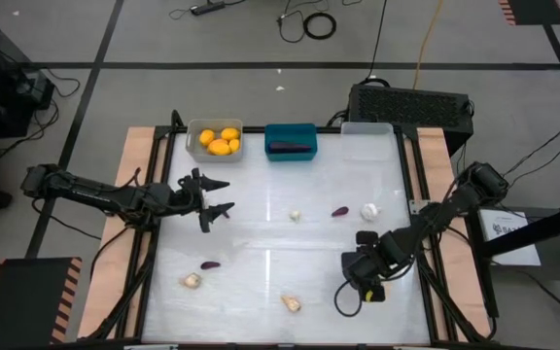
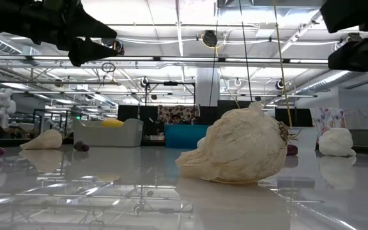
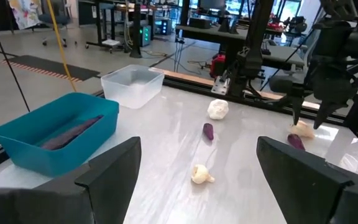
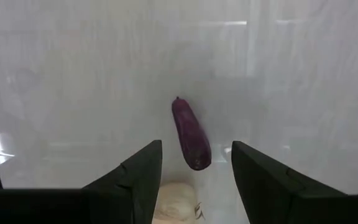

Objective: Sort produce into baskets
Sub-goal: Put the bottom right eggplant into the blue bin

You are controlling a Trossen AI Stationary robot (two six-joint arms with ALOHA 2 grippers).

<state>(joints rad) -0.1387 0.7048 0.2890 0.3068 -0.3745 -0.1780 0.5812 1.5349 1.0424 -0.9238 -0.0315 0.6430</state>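
Produce lies scattered on the white table [image 1: 261,243]: garlic bulbs, eggplants, with yellow fruit already in the grey basket [image 1: 194,146]. Left gripper [image 1: 217,197] hovers near that basket, fingers apart and empty. Right gripper [image 1: 366,282] hangs over the table's near right, fingers apart, holding nothing.

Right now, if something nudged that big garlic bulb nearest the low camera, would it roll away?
The garlic bulb looks rounded but lopsided, resting on a flatter side, so it would probably wobble rather than roll far. The glossy table suggests it may slide when pushed. Its ridged skin should offer some grip.
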